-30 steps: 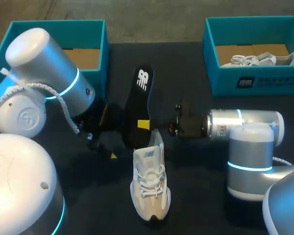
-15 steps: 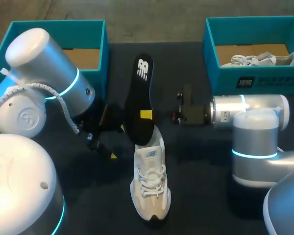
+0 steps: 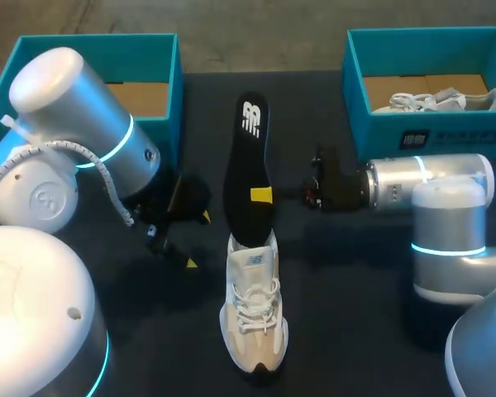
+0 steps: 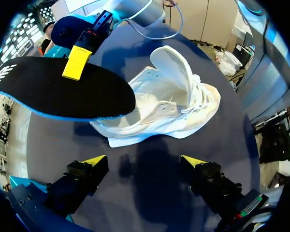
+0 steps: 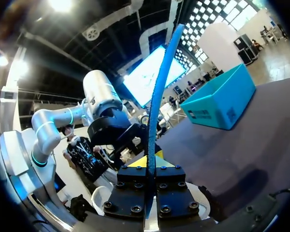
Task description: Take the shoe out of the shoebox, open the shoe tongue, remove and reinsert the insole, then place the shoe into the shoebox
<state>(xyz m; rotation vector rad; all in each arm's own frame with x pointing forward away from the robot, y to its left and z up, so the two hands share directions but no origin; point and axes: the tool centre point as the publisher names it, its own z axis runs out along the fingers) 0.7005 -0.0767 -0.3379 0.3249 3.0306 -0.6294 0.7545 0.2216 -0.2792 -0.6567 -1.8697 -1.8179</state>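
A white shoe (image 3: 254, 306) lies on the dark table, toe toward the front edge, its tongue pulled up (image 4: 176, 67). The black insole (image 3: 248, 161) hangs over the shoe's heel end, its lower tip at the shoe's opening. My right gripper (image 3: 261, 195) is shut on the insole's edge; the right wrist view shows the insole (image 5: 159, 87) edge-on between that gripper's (image 5: 150, 170) fingers. My left gripper (image 3: 197, 240) stands open to the left of the shoe, holding nothing. In the left wrist view its (image 4: 144, 162) tips flank bare table just short of the shoe (image 4: 159, 108), with the insole (image 4: 53, 92) above.
A teal shoebox (image 3: 153, 50) stands at the back left, partly hidden by my left arm. A second teal shoebox (image 3: 430, 136) at the back right holds another pale shoe (image 3: 438, 101). The back left box shows beyond the insole in the right wrist view.
My right arm has drawn back to the right, carrying the insole right and a little farther back, so its lower end now hangs over the shoe's heel. Left arm and shoe are unmoved.
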